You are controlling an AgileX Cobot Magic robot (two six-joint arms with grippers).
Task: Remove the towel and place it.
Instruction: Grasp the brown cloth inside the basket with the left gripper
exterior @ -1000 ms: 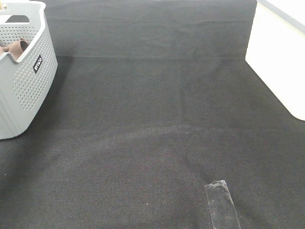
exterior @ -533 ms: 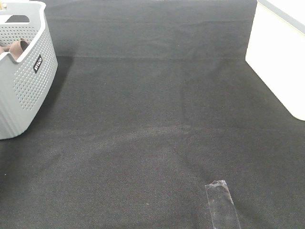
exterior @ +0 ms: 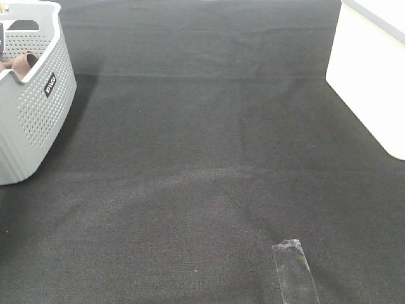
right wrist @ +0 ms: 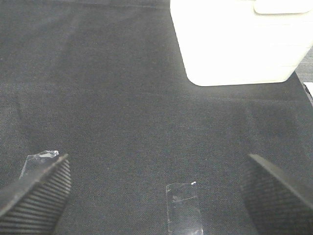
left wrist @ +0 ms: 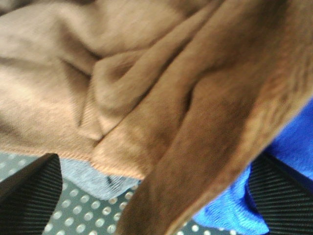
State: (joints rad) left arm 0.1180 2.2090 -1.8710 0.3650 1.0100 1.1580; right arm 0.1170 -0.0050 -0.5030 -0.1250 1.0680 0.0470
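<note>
The reddish-brown towel [left wrist: 146,73] lies crumpled in the grey perforated basket [exterior: 38,107] at the table's far left. In the high view only a fold of the towel [exterior: 24,62] shows over the rim. My left gripper [left wrist: 154,169] is down inside the basket. Its ribbed black fingers [left wrist: 29,196] stand wide apart on either side of a hanging fold, open and not pinching it. My right gripper [right wrist: 156,161] hovers open over the black table cover, with nothing between its fingers [right wrist: 34,196].
A blue cloth [left wrist: 274,161] lies under the towel, on the basket's dotted floor [left wrist: 73,208]. A white box [exterior: 370,76] stands at the right edge. Strips of clear tape [exterior: 294,269] stick to the black cover [exterior: 202,158].
A small dark part has come into view at the left edge, over the basket. Everything else in the high view looks the same.
</note>
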